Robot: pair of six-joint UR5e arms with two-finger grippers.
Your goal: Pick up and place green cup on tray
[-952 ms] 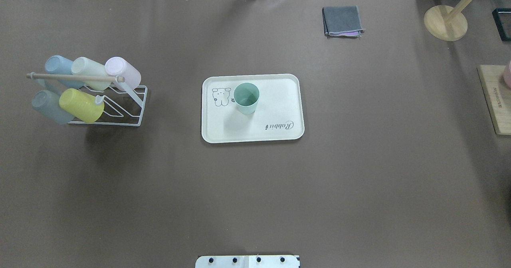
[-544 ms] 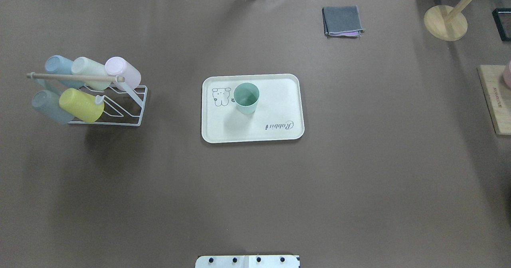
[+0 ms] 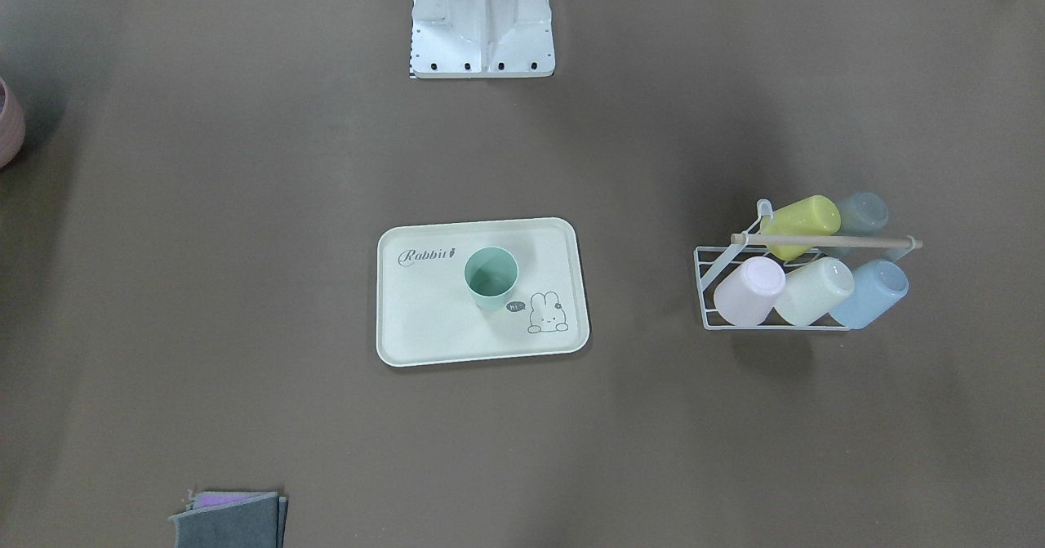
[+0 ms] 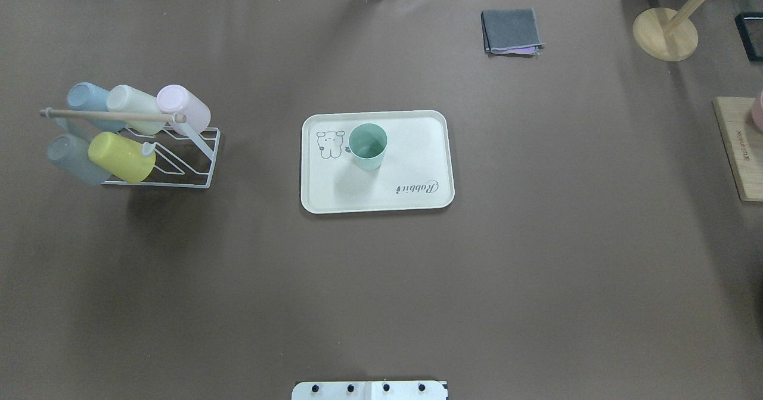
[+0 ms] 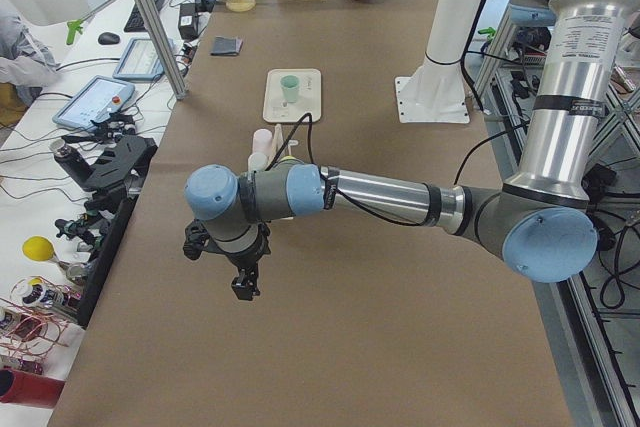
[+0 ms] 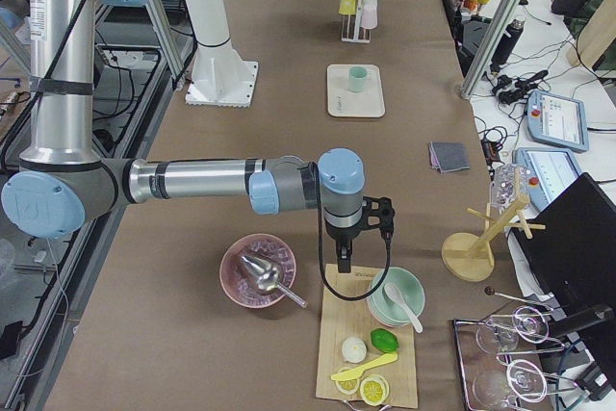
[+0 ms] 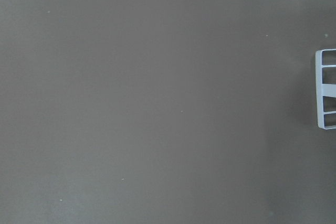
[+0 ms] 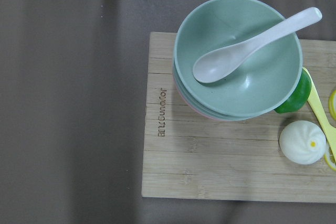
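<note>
The mint-green cup (image 4: 368,146) stands upright and open side up on the cream tray (image 4: 417,149), next to the bunny drawing; it also shows in the front view (image 3: 491,277) on the tray (image 3: 424,319). No gripper touches it. My left gripper (image 5: 240,282) shows only in the exterior left view, hanging over bare table at the left end, far from the tray. My right gripper (image 6: 345,262) shows only in the exterior right view, above a wooden board at the right end. I cannot tell whether either is open or shut.
A white wire rack (image 4: 125,138) with several pastel cups, one yellow-green, stands left of the tray. A folded grey cloth (image 4: 511,31) and a wooden stand (image 4: 664,33) lie at the back right. A wooden board (image 8: 220,150) carries stacked bowls (image 8: 239,59) with a spoon.
</note>
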